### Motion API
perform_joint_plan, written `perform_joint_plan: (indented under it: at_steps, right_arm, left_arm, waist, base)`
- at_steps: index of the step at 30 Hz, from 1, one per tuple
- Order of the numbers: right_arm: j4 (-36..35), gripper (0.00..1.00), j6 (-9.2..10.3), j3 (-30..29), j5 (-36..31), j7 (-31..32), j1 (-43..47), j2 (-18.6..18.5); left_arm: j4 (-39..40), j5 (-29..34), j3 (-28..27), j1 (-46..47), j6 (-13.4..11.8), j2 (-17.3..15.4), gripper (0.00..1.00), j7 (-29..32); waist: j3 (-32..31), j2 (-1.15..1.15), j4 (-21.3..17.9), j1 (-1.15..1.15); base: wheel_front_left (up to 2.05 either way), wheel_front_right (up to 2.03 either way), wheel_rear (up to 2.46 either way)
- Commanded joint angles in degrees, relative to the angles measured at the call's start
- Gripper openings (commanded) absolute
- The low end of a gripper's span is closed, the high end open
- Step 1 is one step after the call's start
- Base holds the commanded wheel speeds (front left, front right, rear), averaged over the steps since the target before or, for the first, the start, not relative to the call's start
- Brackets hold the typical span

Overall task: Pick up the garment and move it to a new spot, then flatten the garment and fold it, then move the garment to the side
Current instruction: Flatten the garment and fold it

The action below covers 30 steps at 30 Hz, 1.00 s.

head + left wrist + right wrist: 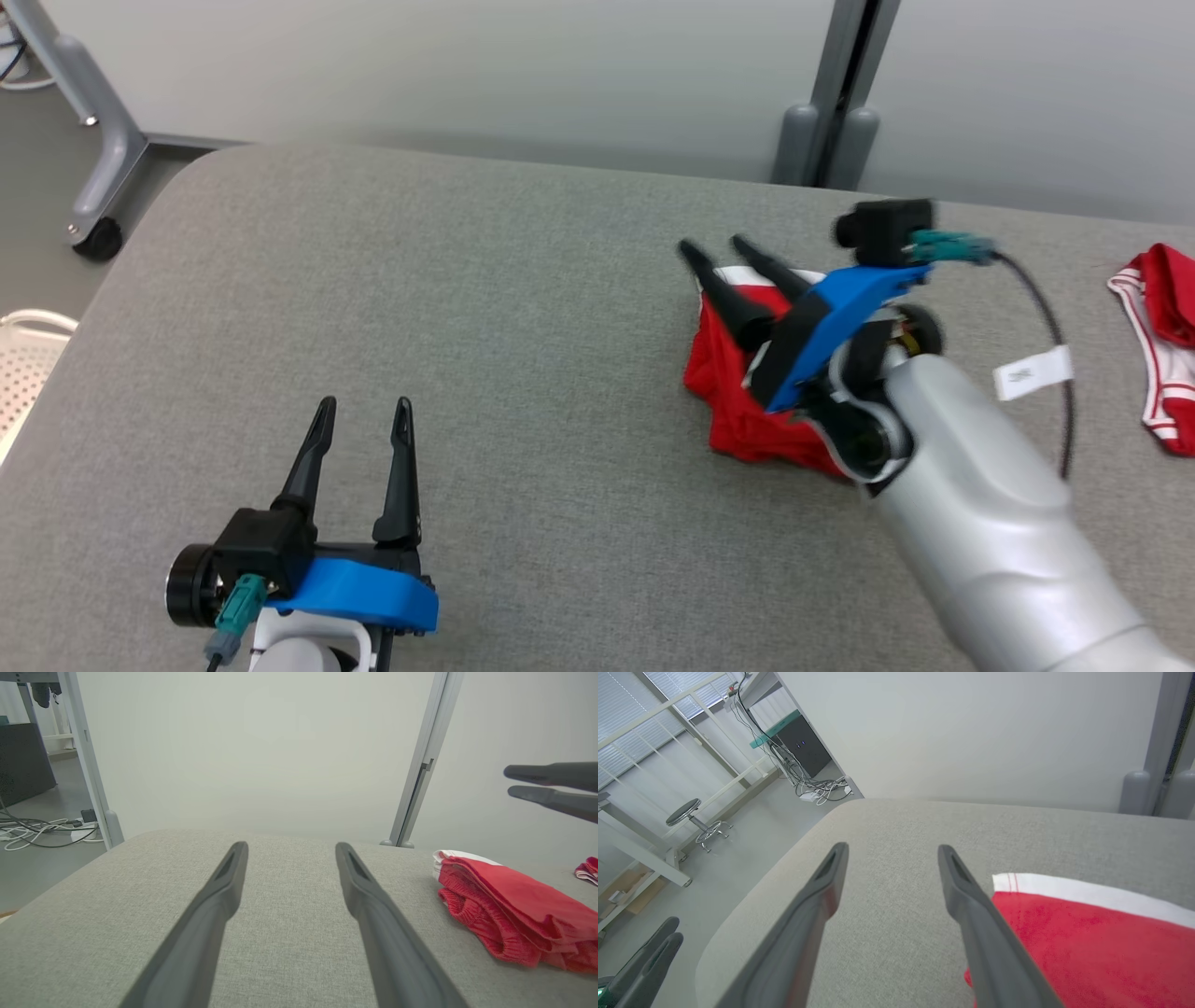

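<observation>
Under the right gripper (717,245), its tapered fingers spread and empty, the folded red knit garment (738,415) with a white band lies on the coarse grey table (467,327); the left gripper (364,403), well aside, gapes empty.

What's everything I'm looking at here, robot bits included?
Fabric-covered table: one, grey, foreground.
Folded cloth garment with a white band: one, red, on the table, right of centre.
Folded striped garment: one, red and white, table's far right edge.
Wheeled metal stand leg: one, grey, floor at far left.
Upright partition post: one, grey, behind the table.
Round stool: one, dark seat, floor beyond table.
Left tool: one, black, open, over bare table, lower left.
Right tool: one, black, open, above the folded garment.
</observation>
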<state>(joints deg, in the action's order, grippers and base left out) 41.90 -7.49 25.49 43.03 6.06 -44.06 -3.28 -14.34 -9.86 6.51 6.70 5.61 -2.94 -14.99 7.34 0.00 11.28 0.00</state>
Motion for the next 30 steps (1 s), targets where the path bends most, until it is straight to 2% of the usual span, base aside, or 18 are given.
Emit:
perform_joint_plan:
  at_steps: [1,5,7,8,10,15,19,25,30]
  right_arm:
    - [-3.0,1.0,-0.01,-2.2,-1.5,-1.3,2.2,-2.9]
    - [-8.1,1.0,-0.02,-7.6,-8.2,-3.0,5.8,-7.7]
    - [-9.3,1.0,-0.02,-9.4,-10.1,-3.4,7.1,-8.5]
    - [-12.1,1.0,-0.02,-13.4,-14.4,-4.2,10.6,-9.5]
    - [-15.5,1.0,-0.02,-17.1,-18.5,-4.8,14.3,-9.6]
    - [-24.8,1.0,-0.02,-25.7,-26.0,-6.1,24.8,-5.8]
    - [-30.1,1.0,-0.02,-30.6,-29.0,-6.9,32.1,-2.1]
    - [-33.7,1.0,-0.02,-32.6,-29.4,-7.2,37.9,-0.1]
    - [-34.3,1.0,-0.02,-31.5,-30.3,-8.2,40.9,0.2]
  left_arm:
    - [0.1,0.3,-0.4,-1.0,-0.1,0.1,1.0,-0.3]
    - [0.2,0.5,-1.3,-2.1,-0.1,0.0,1.0,-0.3]
    - [0.3,0.5,-1.4,-2.2,-0.1,0.0,1.0,-0.3]
    - [0.4,0.5,-1.7,-2.6,-0.2,0.1,1.0,-0.3]
    - [0.4,0.3,-2.0,-2.9,-0.4,0.1,1.0,-0.3]
    - [0.3,-0.3,-3.3,-3.2,-0.8,0.0,1.0,-0.3]
    - [-0.3,-0.6,-4.3,-3.6,-1.1,0.0,1.0,-0.3]
    - [-1.5,-0.6,-5.3,-4.3,-1.2,-0.1,1.0,-0.3]
    - [-3.3,-0.6,-6.0,-5.1,-1.2,-0.5,1.0,-0.3]
  waist:
    - [-1.3,0.0,-1.4,0.0]
    - [-2.6,0.0,-2.9,0.0]
    - [-2.8,0.0,-3.3,0.0]
    - [-3.1,0.0,-4.0,0.0]
    - [-3.3,0.0,-4.8,0.0]
    - [-3.4,0.0,-7.0,0.0]
    - [-3.8,0.0,-8.6,0.0]
    - [-4.9,0.0,-10.4,0.0]
    - [-6.0,0.0,-11.6,0.0]
  base:
    - [0.0,0.0,0.0]
    - [0.0,0.0,0.0]
    - [0.0,0.0,0.0]
    - [0.0,0.0,0.0]
    - [0.0,0.0,0.0]
    - [0.0,0.0,0.0]
    - [0.0,0.0,0.0]
    - [0.0,0.0,0.0]
    - [0.0,0.0,0.0]
